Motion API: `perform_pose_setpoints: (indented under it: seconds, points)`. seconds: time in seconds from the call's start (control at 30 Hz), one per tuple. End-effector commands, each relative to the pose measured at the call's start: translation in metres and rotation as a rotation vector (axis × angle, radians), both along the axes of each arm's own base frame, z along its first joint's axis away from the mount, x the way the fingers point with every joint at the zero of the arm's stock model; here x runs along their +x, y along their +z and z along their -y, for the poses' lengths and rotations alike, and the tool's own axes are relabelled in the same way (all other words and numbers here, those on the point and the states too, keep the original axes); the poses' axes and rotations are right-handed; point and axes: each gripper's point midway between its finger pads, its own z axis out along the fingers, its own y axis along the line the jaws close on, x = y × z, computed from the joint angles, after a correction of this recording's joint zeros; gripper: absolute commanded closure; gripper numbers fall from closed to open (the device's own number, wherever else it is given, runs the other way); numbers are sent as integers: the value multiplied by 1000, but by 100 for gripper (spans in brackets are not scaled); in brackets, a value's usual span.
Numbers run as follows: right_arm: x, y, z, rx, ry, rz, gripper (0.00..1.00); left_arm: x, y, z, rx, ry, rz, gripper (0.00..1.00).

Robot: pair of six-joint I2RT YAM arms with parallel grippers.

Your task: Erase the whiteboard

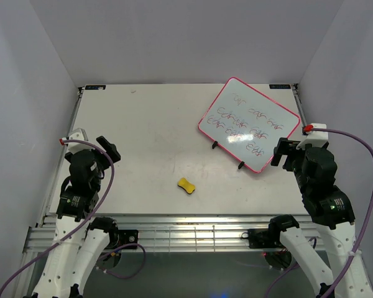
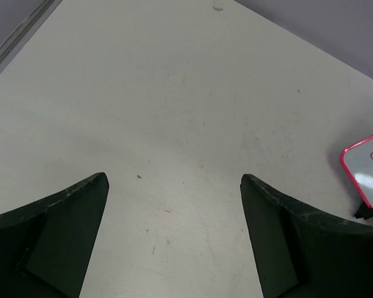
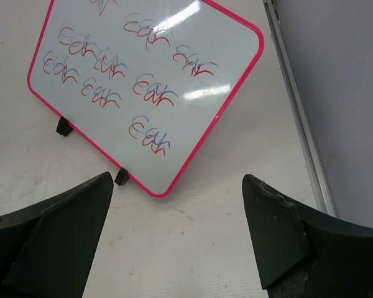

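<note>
Whiteboard (image 1: 249,124): lies flat and askew on the far right of the table (image 1: 143,136), covered in red-and-blue scrawl, with two black clips (image 3: 63,126) on its near-left edge. Right gripper (image 3: 177,179): hovers just short of that board, spread wide, grips nothing. Left gripper (image 2: 174,179): likewise spread wide and empty, above the table's left side. Yellow sponge (image 1: 186,185): sits near mid-table, apart from both.

Whiteboard (image 3: 149,68): glossy white face showing glare, smooth pink-red frame. Tabletop (image 1: 143,143): matt off-white, faintly scuffed. Sponge (image 1: 186,185), 6 o'clock of centre: matt yellow.
</note>
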Motion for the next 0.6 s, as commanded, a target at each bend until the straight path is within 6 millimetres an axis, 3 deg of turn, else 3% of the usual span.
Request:
perform_pose_setpoints:
  seconds: [0.0, 0.2, 0.37, 0.4, 0.43, 0.5, 0.57]
  points:
    - [5, 13, 2, 3, -18, 41, 10, 1, 4, -2, -4, 19, 24, 2]
    - [14, -8, -13, 28, 44, 32, 10, 2, -2, -1, -6, 15, 18, 2]
    - [35, -15, -48, 122, 173, 47, 10, 5, -5, 9, -13, -39, 13, 2]
    - [43, -3, -53, 136, 189, 70, 10, 6, -6, 10, -12, -49, 11, 2]
    - [59, -13, -61, 132, 205, 8, 10, 7, -8, 11, -11, -54, 6, 2]
    - [80, -5, -64, 84, 209, -17, 10, 7, -11, 13, -12, -63, 1, 2]
    - [118, 15, -72, 28, 239, -44, 10, 8, -13, 17, -14, -89, -5, 2]
